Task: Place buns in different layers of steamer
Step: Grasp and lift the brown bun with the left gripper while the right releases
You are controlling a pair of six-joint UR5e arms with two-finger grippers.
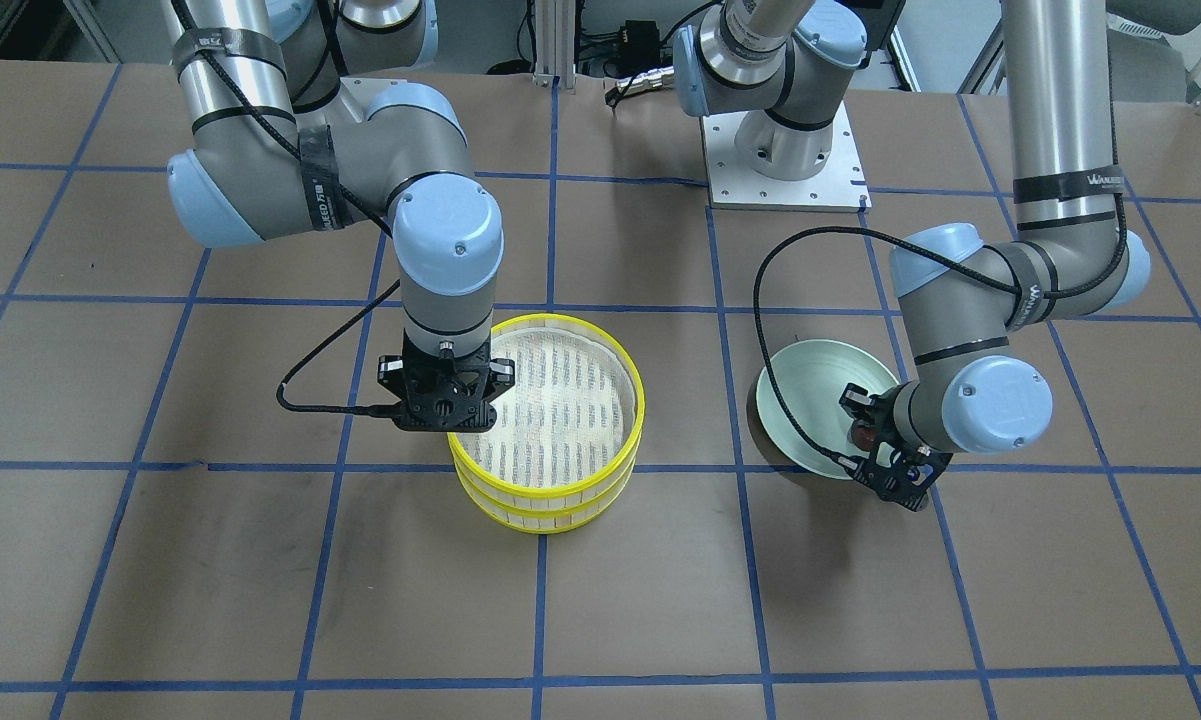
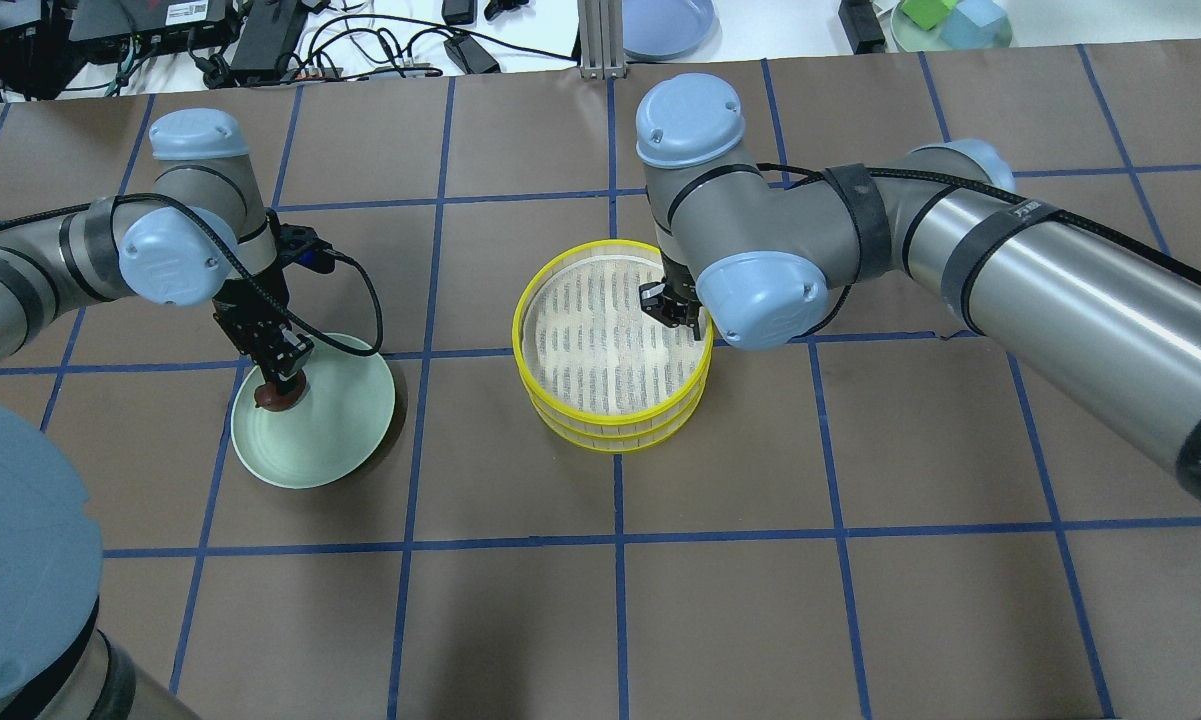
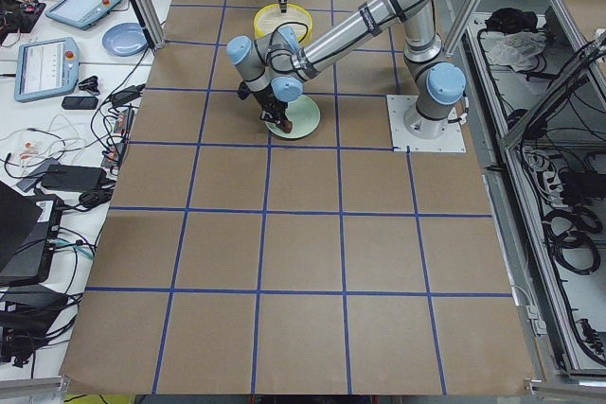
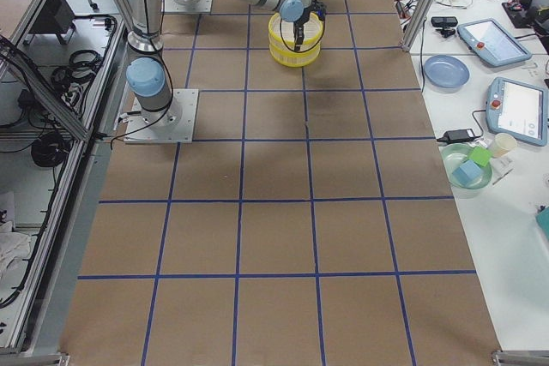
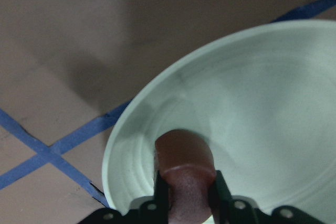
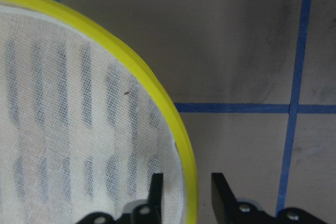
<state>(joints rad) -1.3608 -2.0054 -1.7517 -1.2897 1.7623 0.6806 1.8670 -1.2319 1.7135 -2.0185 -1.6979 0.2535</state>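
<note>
The two steamer layers are stacked: the top layer [image 2: 521, 330] [image 1: 641, 400] sits on the bottom layer [image 2: 610, 446] [image 1: 550, 526]. The top layer's mesh floor is bare. My right gripper [image 2: 672, 308] [image 1: 447, 428] [image 6: 186, 192] is open, with one finger inside and one outside the top layer's yellow rim. My left gripper [image 2: 282, 375] [image 5: 186, 203] is shut on the dark reddish-brown bun [image 2: 277, 398] [image 5: 184, 166] [image 1: 865, 437], just above the pale green plate [image 2: 335, 435] [image 1: 810, 395] [image 5: 262, 103]. The cream-yellow bun is out of view.
The table is brown paper with a blue tape grid. My right arm's base plate [image 1: 785, 165] stands at the back. Beyond the table's edge, a side bench holds tablets, cables and a blue dish [image 4: 445, 69].
</note>
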